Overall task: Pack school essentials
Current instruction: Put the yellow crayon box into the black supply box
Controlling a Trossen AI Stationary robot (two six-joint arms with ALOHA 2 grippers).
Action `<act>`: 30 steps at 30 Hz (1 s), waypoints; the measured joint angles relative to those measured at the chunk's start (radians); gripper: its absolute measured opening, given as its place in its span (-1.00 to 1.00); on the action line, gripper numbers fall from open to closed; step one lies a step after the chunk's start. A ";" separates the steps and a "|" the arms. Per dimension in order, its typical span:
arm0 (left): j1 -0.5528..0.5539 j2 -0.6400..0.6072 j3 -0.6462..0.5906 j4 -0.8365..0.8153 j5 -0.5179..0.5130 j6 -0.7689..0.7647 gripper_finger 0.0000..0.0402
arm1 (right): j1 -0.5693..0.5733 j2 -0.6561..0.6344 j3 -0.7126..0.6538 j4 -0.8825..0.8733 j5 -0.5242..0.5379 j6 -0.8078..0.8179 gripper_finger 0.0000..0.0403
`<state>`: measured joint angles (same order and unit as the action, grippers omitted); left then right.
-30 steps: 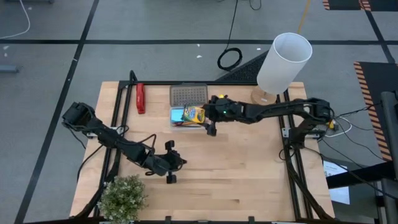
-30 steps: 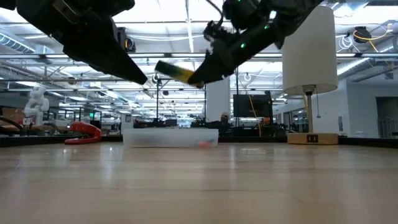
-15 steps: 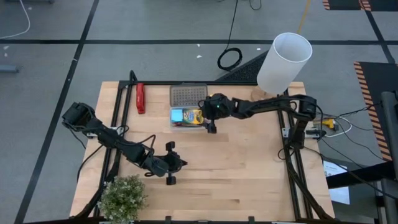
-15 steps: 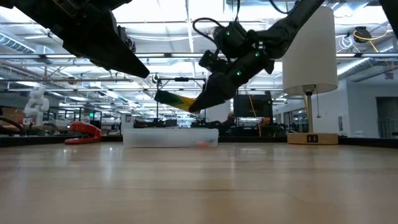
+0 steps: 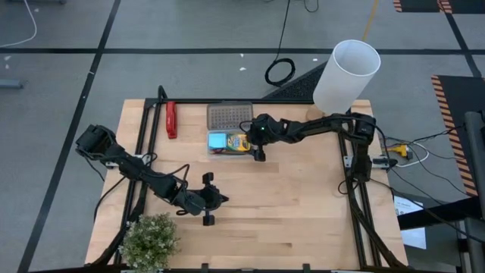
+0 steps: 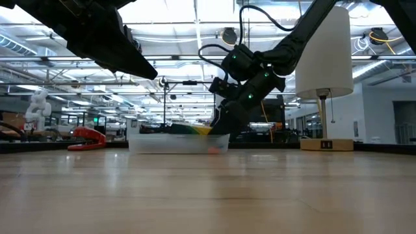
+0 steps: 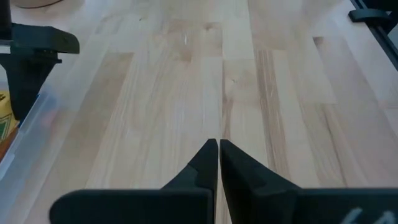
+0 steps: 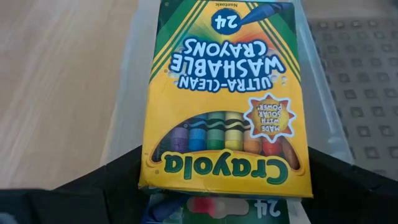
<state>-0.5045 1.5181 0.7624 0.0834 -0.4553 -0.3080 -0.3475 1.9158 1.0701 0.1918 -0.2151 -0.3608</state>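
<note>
The right gripper (image 5: 251,144) reaches in from the far right of the table and holds the crayon box (image 5: 237,142) with its fingers clamped on one end, the box lying flat in the clear tray (image 5: 219,152) near the far edge of the table. In the right wrist view the crayon box (image 8: 225,93) fills most of the picture — yellow and green, with a window showing the crayon tips — and the tray's translucent wall (image 8: 127,93) runs along beside it. Just beside the box in the tray lies a blue square note pad (image 5: 217,140), and a bit of red shows at the tray's near edge, too small to name. Touching the tray on its far side is a grey perforated lid (image 5: 229,115). A red stapler (image 5: 171,119) lies well apart, toward the far left corner, and a lamp (image 5: 345,76) with a white shade stands at the far right corner, just behind the right arm. From the low view the box (image 6: 185,130) sits at the tray's rim (image 6: 149,140) with the right gripper (image 6: 224,123) leaning down over it. The left gripper (image 5: 206,199) waits over bare wood near the front left, its fingers (image 7: 202,163) pressed together on nothing — a potted plant (image 5: 151,241) stands at the front edge just beside that arm.
</note>
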 joint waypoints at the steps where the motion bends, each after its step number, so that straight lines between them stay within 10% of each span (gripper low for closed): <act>1: 0.000 0.000 0.000 0.000 0.000 0.000 -0.89 | -0.001 0.004 0.000 -0.001 -0.002 -0.001 0.63; 30: 0.000 0.000 0.000 0.003 0.000 -0.001 -0.89 | -0.005 -0.042 -0.002 -0.054 0.006 -0.011 0.68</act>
<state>-0.5045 1.5184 0.7624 0.0864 -0.4549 -0.3092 -0.3523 1.8738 1.0683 0.1376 -0.2092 -0.3717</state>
